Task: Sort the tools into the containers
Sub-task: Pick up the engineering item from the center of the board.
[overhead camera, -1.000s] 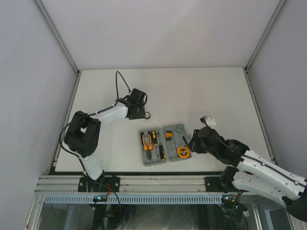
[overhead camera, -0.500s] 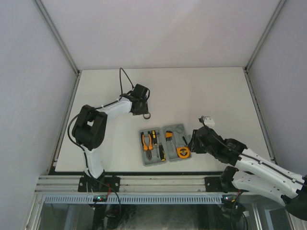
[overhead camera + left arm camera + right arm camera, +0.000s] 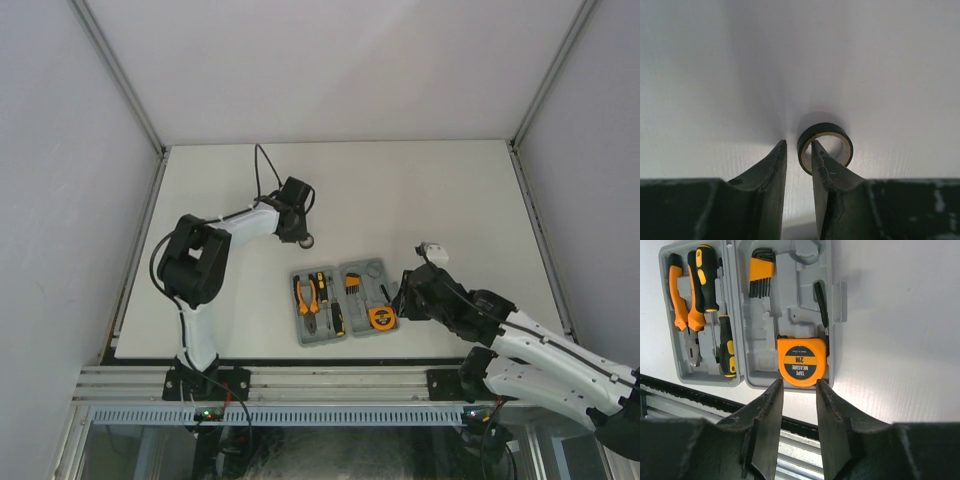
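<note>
Table (image 3: pixel 420 190): white; a metal rail (image 3: pixel 300 378) runs along its near edge.
Room: we see pale walls (image 3: pixel 60 150) on three sides.
Case (image 3: pixel 799 300): grey, open flat, near edge, between the arms.
Tools: pliers (image 3: pixel 676 295) and screwdrivers (image 3: pixel 707 277) in the left half; hex keys (image 3: pixel 761 272) and tape measure (image 3: pixel 801 361) in the right half.
Left pincer (image 3: pixel 797 144): slightly apart, astride the wall of the black tape ring (image 3: pixel 825 129) beyond the case.
Right pincer (image 3: pixel 799 381): apart, holding nothing, by the tape measure.
Change: the left elbow has swung inward; the right arm is unmoved.

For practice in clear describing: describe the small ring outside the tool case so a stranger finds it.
Find the open grey tool case near the white table's front. Just beyond its far edge, on the bare surface, lies a small ring. Unlike the orange and yellow tools, it is black, hollow and outside the case.
</note>
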You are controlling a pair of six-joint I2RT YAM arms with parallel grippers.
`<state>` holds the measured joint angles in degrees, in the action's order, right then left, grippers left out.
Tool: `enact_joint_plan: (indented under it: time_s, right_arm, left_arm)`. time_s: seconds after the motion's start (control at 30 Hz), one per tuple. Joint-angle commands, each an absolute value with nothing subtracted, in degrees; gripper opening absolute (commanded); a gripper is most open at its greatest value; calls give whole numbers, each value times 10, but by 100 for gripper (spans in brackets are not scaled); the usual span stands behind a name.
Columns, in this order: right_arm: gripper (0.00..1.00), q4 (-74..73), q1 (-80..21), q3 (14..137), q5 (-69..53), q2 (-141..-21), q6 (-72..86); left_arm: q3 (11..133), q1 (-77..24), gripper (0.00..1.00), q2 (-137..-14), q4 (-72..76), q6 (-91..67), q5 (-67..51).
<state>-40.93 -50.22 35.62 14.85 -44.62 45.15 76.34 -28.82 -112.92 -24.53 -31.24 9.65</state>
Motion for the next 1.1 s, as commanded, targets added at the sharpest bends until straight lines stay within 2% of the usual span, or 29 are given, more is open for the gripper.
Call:
enact_joint_plan:
  time_s: [0.0, 0.1, 0.33, 0.57, 0.83, 1.07]
  right_arm:
    - [32, -398, -500, 377, 154, -433, 448]
    - [32, -397, -500, 378, 156, -431, 447]
    - [32, -401, -499, 378, 163, -415, 450]
    - [32, -409, -499, 377, 182, -387, 451]
    - [32, -419, -481, 394, 189, -367, 450]
    - [30, -327, -421, 394, 79, -395, 453]
  left_arm:
    - [794, -284, 28, -1143, -236, -302, 85]
    - [791, -284, 23, -1143, -234, -302, 88]
    - [777, -284, 0, -1106, -230, -303, 99]
    - [739, -296, 0, -1019, -226, -297, 107]
    - [699, -367, 0, -930, -234, -276, 126]
    - [665, -464, 0, -877, -244, -306, 155]
